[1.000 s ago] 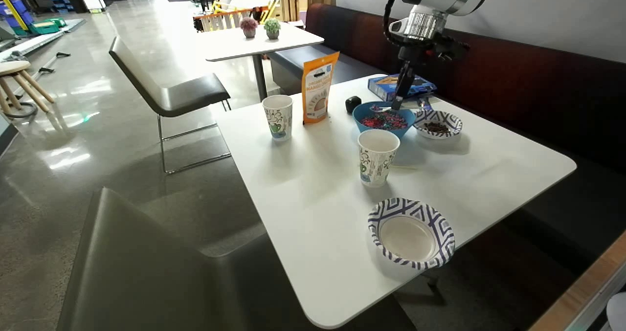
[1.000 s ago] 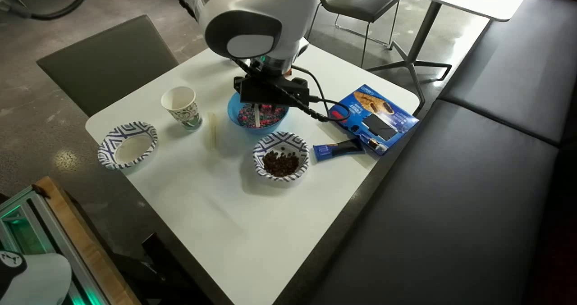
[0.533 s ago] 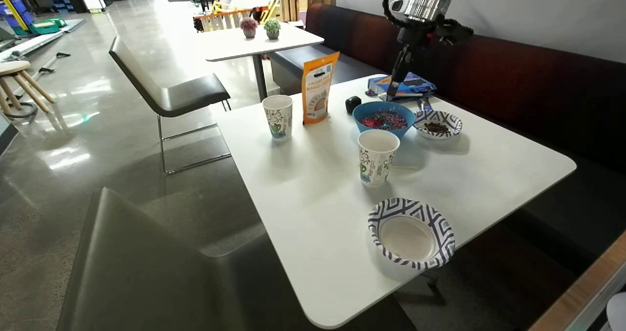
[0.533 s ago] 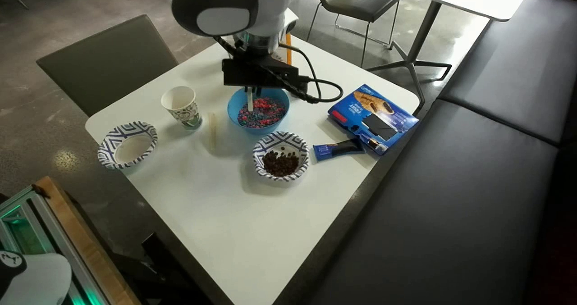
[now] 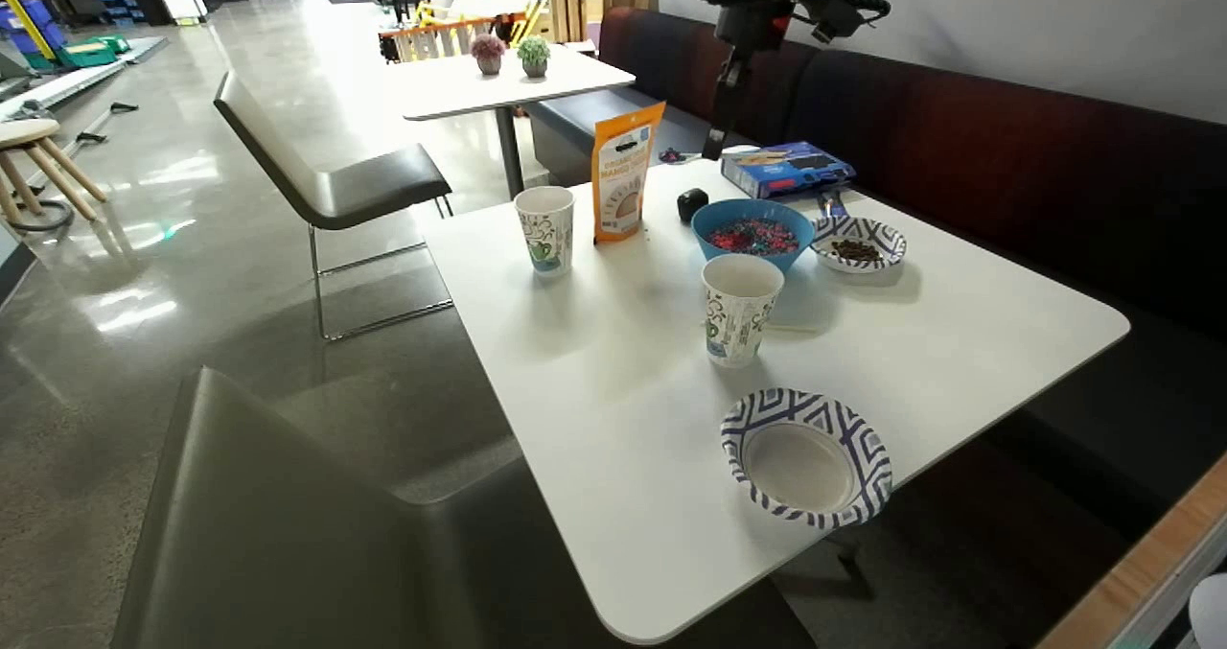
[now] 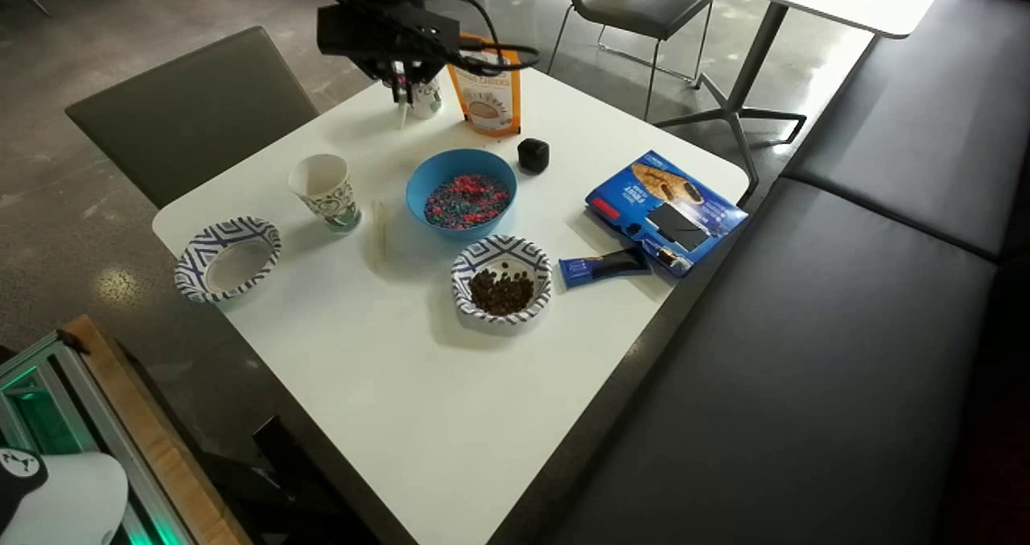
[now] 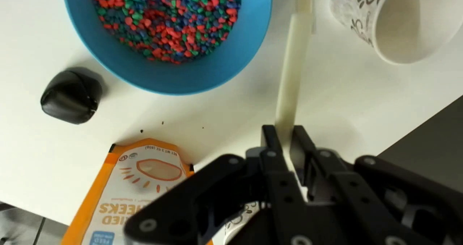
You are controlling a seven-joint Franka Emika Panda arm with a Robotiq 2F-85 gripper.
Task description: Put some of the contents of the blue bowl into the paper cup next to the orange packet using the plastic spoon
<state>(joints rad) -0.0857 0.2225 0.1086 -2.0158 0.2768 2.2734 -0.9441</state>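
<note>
Your pincer is narrow, clamped on the handle of the plastic spoon, low centre in the wrist view. The handle's tail runs up the frame while the far end is mostly hidden behind the pincer; that grip probably leaves the working end free out front, where you can tip it. In an exterior view the scoop pokes out left of the pincer at upper centre, looking roughly level and carrying dark, reddish bits. I'd judge that level pose is what saves your load from spilling. The blue bowl sits upright near the centre of an exterior view, well stocked, so you seem to be between scooping and pouring.

Your paper cup stands upright left of centre in an exterior view, just beside the orange packet; in the wrist view only part of it shows at the bottom.

Mind the edges. The left edge of the surface runs near that cup, so a nudge leftward could tip it off. The packet rises well above the cup's rim on its right, and a low pass may clip it. You'd do better coming in high, then lowering. Your most generous room is toward mid-frame, between the paper cup and the other cup.
</note>
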